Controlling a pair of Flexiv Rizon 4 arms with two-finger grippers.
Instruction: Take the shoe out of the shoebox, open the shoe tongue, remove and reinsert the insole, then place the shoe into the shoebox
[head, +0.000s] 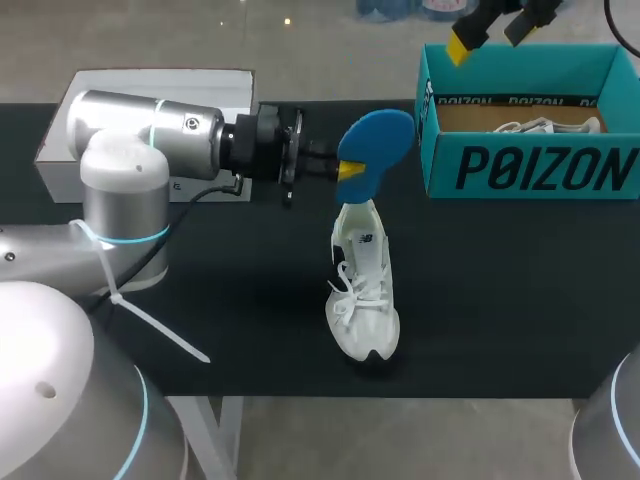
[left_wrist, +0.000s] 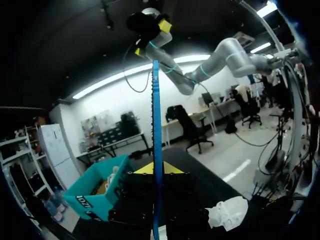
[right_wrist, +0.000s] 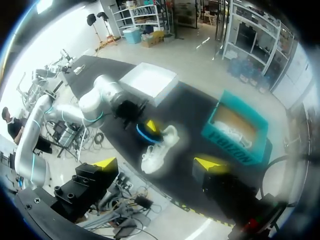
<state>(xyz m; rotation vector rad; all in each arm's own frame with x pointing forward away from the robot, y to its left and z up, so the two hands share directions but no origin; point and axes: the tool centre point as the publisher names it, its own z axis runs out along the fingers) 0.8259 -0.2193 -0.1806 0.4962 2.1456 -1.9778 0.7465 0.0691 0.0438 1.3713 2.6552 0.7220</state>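
Bold black lettering on teal shoebox (head: 530, 170) front wall.

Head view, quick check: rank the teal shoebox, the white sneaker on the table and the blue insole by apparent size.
1. teal cardboard shoebox
2. white lace-up sneaker
3. blue foam insole, smallest even though it is lifted nearer the camera, which may enlarge it

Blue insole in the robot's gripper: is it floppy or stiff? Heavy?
Probably light: edge-on in the left wrist view, the thin blue insole is a mere sliver. Likely bendy yet springy: pinched at one end by the left gripper, it stands up without drooping.
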